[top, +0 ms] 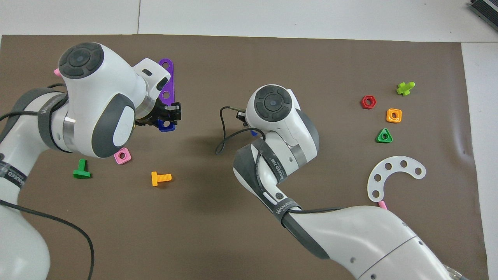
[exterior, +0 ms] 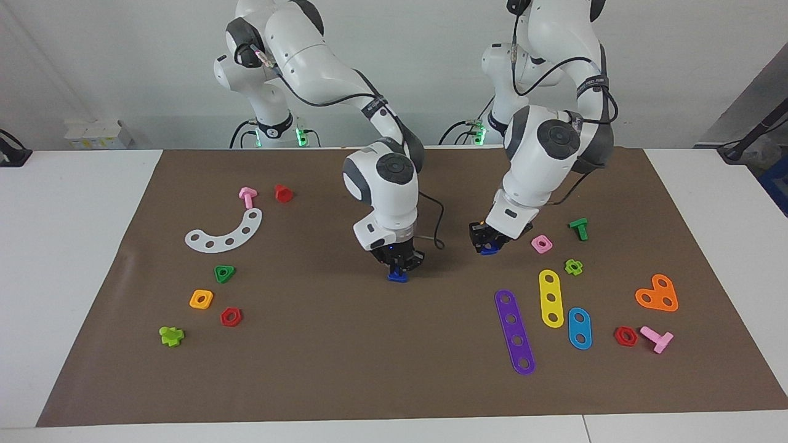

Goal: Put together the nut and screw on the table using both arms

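My left gripper [exterior: 489, 241] is shut on the dark-blue square nut [top: 167, 125], whose centre hole shows in the overhead view. It holds the nut high over the brown mat [exterior: 345, 363], beside the pink square nut [exterior: 541, 243]. My right gripper [exterior: 399, 266] points straight down over the middle of the mat and is shut on the dark-blue screw [exterior: 398, 277], right at the mat's surface. In the overhead view the right wrist hides all of the screw but a sliver [top: 253, 133]. The two grippers are about a hand's width apart.
Toward the left arm's end lie purple [exterior: 514, 331], yellow [exterior: 551, 298] and blue [exterior: 579, 328] strips, a green bolt [exterior: 578, 229], an orange bolt [top: 160, 178] and an orange plate [exterior: 657, 294]. Toward the right arm's end lie a white curved strip [exterior: 226, 232], a green triangular nut [exterior: 224, 273] and an orange square nut [exterior: 201, 299].
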{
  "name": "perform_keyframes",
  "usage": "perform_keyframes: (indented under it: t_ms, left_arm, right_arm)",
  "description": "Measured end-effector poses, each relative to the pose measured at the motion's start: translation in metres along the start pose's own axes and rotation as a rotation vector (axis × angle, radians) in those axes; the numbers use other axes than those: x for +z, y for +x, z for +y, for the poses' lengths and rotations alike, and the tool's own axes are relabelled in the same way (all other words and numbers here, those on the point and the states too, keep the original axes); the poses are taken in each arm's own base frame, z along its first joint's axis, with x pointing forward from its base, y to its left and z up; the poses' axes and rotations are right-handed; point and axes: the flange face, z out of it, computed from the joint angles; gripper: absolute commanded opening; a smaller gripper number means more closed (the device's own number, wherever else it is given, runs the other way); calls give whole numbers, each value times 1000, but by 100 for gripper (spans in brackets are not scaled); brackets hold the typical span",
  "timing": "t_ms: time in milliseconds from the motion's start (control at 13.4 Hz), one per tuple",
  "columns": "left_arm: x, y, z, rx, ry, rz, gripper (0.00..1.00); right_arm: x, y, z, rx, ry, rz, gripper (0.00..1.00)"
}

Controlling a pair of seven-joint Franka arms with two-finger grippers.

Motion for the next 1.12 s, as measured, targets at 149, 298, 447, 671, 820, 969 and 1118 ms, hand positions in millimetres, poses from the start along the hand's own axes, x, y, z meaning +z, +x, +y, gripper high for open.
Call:
perform_keyframes:
  t_ms: [149, 298, 447, 671, 820, 969, 1118]
  left_arm:
    - [0, 1, 4, -23, -41, 5, 0]
    - [2, 2, 9, -42, -54, 10, 0]
    - [-1, 1, 19, -50, -67, 26, 0]
    - [2, -13, 55, -80, -93, 59, 0]
    - [16, -29, 91, -104, -102, 57, 0]
    - [33, -37, 133, -131, -115, 55, 0]
    - [50, -39, 161, -126, -117, 50, 0]
  right_arm:
    - [-3, 6, 3, 8, -5, 4, 100]
    - [-12, 20, 11, 28, 0, 19, 100]
    - [-46, 50, 35, 38, 16, 42, 100]
    - [-122, 109, 121, -5, 17, 75, 100]
    - [-160, 137, 192, -32, 13, 103, 100]
    - [-187, 149, 252, -63, 4, 123, 100]
    - [-209, 144, 292, -101, -18, 105, 100]
